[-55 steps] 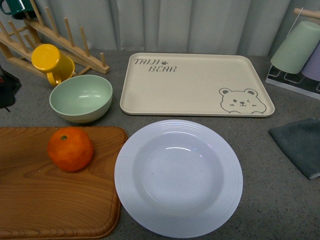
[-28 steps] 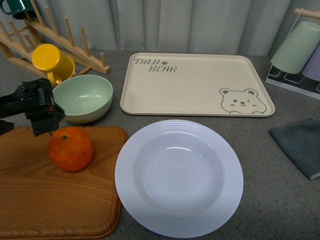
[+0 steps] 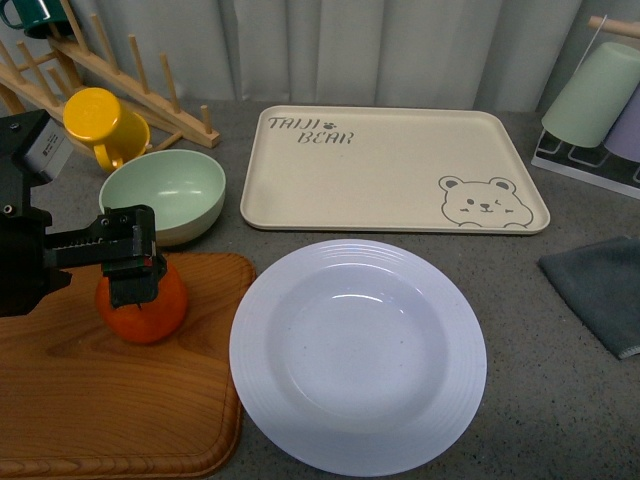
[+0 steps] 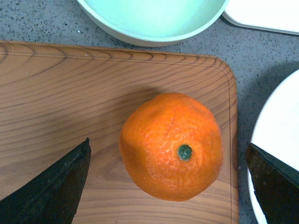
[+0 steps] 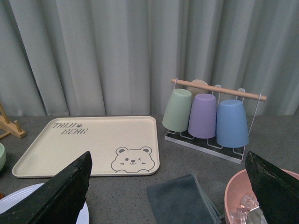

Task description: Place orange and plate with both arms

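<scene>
We see the orange [image 4: 170,147], bright, dimpled, green-stemmed, at frame centre; the left end effector [image 3: 133,272] stands apart, straddling it.

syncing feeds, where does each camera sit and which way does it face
Front view: on the robot's body, facing forward and down; left gripper shows over the orange.
Left wrist view: on the left arm, looking down at a slant at the orange; both fingers show.
Right wrist view: on the right arm, facing across the bear tray; right gripper shows, open.
All three show the plate.
</scene>
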Tool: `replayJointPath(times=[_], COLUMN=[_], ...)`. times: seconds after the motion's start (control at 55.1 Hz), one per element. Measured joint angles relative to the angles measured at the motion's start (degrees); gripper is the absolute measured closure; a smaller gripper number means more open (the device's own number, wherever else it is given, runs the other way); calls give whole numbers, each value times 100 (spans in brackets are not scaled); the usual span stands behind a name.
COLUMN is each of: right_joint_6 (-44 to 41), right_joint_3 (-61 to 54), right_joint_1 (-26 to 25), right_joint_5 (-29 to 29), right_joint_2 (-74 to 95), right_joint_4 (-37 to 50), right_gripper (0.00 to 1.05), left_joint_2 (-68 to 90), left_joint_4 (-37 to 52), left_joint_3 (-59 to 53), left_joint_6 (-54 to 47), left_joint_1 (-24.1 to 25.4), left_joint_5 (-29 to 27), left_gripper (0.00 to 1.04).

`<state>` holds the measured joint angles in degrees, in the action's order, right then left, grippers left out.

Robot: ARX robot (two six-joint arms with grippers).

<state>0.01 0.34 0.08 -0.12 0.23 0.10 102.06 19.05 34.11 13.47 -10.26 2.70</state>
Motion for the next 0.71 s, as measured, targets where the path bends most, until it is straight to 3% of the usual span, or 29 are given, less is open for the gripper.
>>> replayJointPath(times=[0.708], right_joint_6=[-2], right_joint_3=[0], right_joint_1=[-2], right_joint_5=[0], right_joint_2=[0], right_joint_4=[0], right_gripper=[9], left_joint_2=[660], left_joint_4=[105], left_joint_3=[278], left_joint_6=[15], left_joint_1=[-111], left_joint_5=[90], left_gripper=[6])
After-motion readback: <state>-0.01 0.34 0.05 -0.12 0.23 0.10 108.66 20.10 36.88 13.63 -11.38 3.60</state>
